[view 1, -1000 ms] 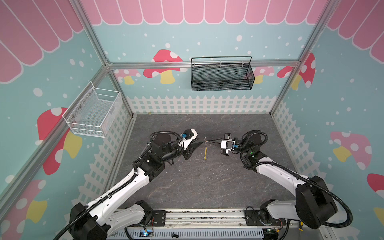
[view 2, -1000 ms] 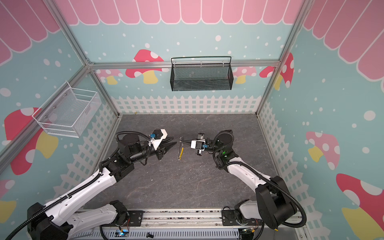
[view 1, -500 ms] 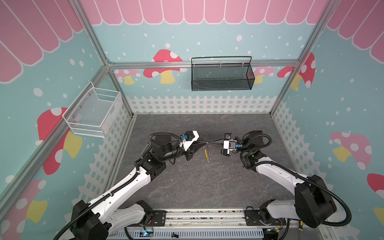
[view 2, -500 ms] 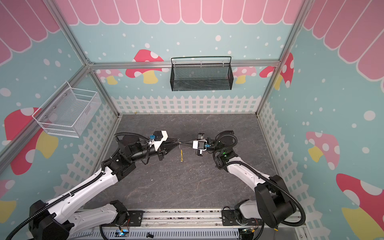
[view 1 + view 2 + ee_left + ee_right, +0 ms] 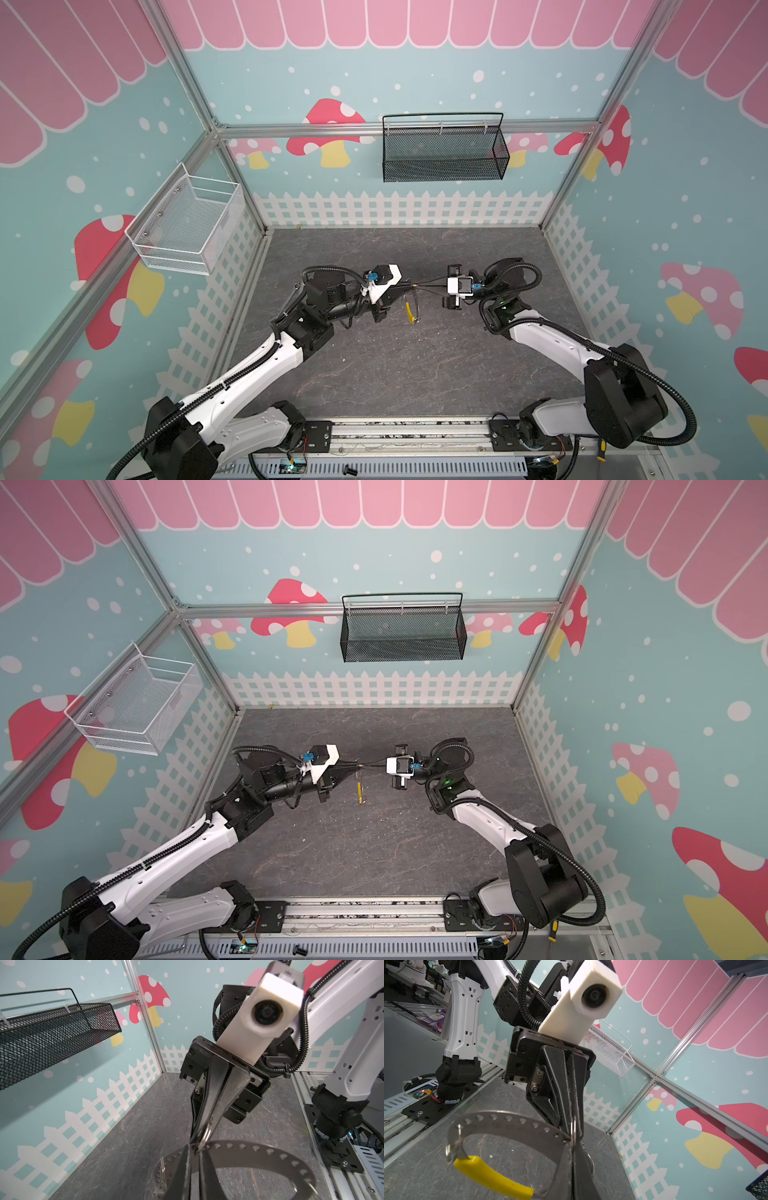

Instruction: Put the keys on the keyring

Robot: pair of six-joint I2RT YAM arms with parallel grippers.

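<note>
right gripper point(image 5: 420, 286) is clamping shut on the keyring point(image 5: 508, 1119), which is hanging over the table's point(image 5: 415, 374) middle. left gripper point(image 5: 572, 1129) is pinching shut at a small ring point(image 5: 204, 1137), hold unclear. keys not visible. probably best: right holding rigid, left feeding slowly.

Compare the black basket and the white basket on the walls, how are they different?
The black mesh basket is dark, the white mesh basket pale. The black basket hangs on the back wall; the white basket hangs on the side wall at the left of both top views. The black basket is long and narrow; the white basket is squarer. Both are open-topped mesh, mounted above the floor.
</note>
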